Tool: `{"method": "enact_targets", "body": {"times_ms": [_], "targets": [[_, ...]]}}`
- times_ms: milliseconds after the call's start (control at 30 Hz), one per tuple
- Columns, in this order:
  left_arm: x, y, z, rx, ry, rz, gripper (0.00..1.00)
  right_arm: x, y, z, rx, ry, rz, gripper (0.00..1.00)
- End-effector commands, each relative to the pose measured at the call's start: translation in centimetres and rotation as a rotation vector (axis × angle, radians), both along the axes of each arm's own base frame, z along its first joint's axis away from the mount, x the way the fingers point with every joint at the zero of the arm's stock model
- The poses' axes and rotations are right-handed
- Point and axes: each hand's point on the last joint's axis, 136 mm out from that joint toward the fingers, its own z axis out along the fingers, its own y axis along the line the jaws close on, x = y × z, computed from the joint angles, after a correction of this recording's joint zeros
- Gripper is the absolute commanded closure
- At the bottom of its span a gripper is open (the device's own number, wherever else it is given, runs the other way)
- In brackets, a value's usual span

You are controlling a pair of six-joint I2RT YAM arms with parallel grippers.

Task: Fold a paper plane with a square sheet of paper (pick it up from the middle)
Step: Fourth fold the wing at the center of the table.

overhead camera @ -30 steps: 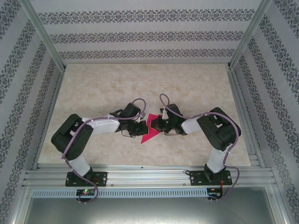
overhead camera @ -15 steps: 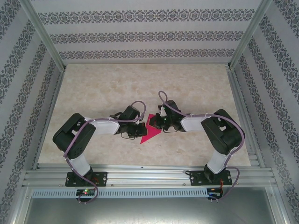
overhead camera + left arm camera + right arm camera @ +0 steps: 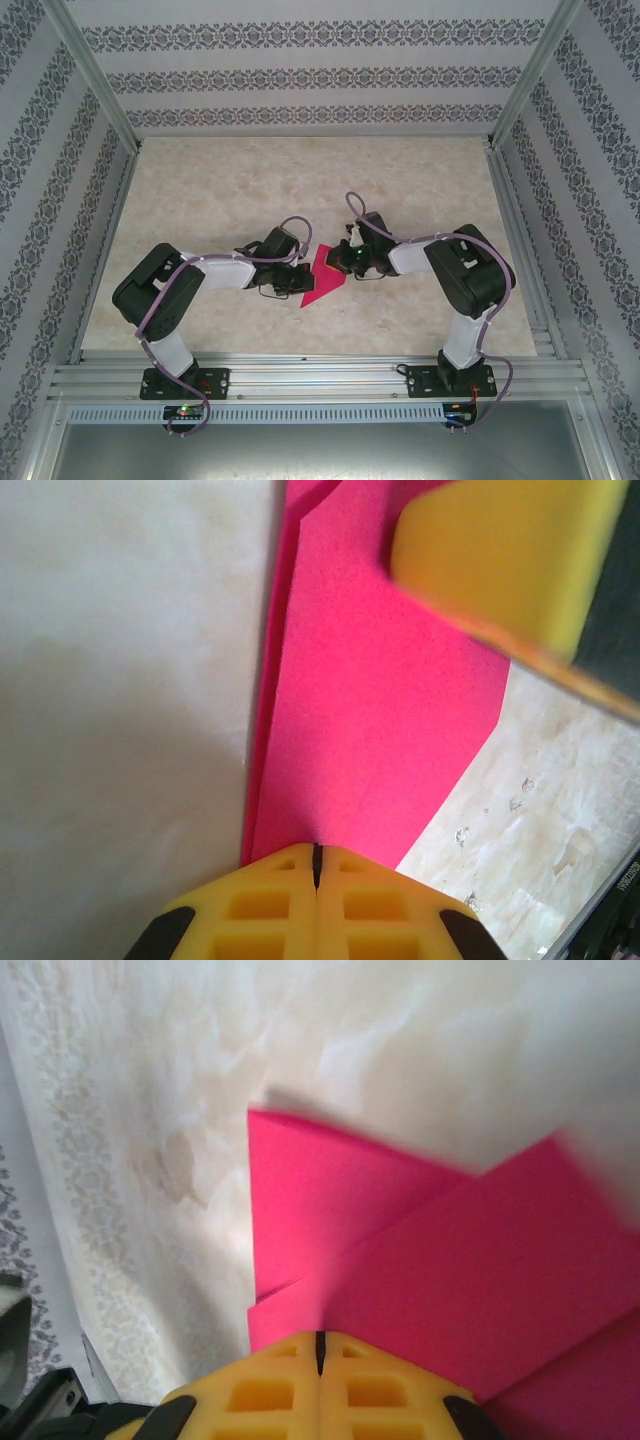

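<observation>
Mid-fold: paper (image 3: 322,277) sits centre frame, partly folded. Left gripper (image 3: 316,852) and right gripper (image 3: 320,1340) have fingers together, tips on paper. Next, likely: press the crease flat, one tip pinning.

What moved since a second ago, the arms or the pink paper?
The right gripper slid a little across the paper, toward the far wall and back toward its own side. The left arm shifted only a touch. Nothing was grabbed or let go. The paper stayed where it lay, the left gripper stayed at its edge, and both grippers stayed shut.
</observation>
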Motion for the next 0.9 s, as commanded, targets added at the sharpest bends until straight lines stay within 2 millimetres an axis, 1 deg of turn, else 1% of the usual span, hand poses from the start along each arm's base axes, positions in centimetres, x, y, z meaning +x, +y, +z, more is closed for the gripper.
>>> {"method": "enact_targets", "body": {"times_ms": [0, 100, 167, 267, 333, 367, 467, 500, 600, 700, 733, 800, 867], "targets": [[-4.6, 4.8, -5.1, 0.216, 0.178, 0.018, 1.0, 2.9, -4.5, -2.4, -0.116, -0.008, -0.098, 0.95], [-4.8, 4.7, -5.0, 0.2, 0.181, 0.02, 1.0, 4.4, -5.6, -1.8, -0.095, -0.017, -0.116, 0.95], [-4.8, 4.5, -4.8, 0.192, 0.184, 0.02, 1.0, 5.0, -5.9, -0.8, -0.076, -0.039, -0.118, 0.94], [-4.6, 4.3, -4.4, 0.178, 0.171, 0.028, 1.0, 5.5, -5.9, 1.5, -0.068, -0.089, -0.098, 0.91], [-4.4, 3.9, -4.0, 0.164, 0.172, 0.025, 1.0, 5.4, -6.2, 3.1, -0.083, -0.118, -0.097, 0.91], [-4.3, 3.7, -3.8, 0.156, 0.17, 0.025, 1.0, 5.3, -6.3, 3.9, -0.083, -0.134, -0.1, 0.89], [-4.0, 2.6, -2.8, 0.115, 0.153, 0.038, 1.0, 4.1, -6.5, 6.0, -0.068, -0.164, -0.112, 0.86], [-4.0, 2.1, -2.5, 0.102, 0.154, 0.042, 1.0, 3.4, -6.8, 6.4, -0.075, -0.164, -0.122, 0.85], [-3.8, 0.8, -1.4, 0.067, 0.148, 0.053, 1.0, 1.4, -7.2, 6.8, -0.07, -0.166, -0.145, 0.74], [-3.4, -0.6, 0.6, 0.038, 0.103, 0.049, 1.0, -0.9, -8.0, 6.4, -0.096, -0.139, -0.18, 0.68], [-3.3, -0.8, 1.2, 0.041, 0.085, 0.047, 1.0, -1.6, -8.0, 6.2, -0.099, -0.139, -0.177, 0.66], [-2.8, -0.5, 2.9, 0.058, 0.035, 0.046, 0.96, -3.2, -8.5, 6.0, -0.122, -0.133, -0.184, 0.61], [-2.3, 0.8, 4.1, 0.121, -0.021, 0.056, 0.92, -4.6, -8.8, 5.6, -0.122, -0.119, -0.202, 0.58]]}}
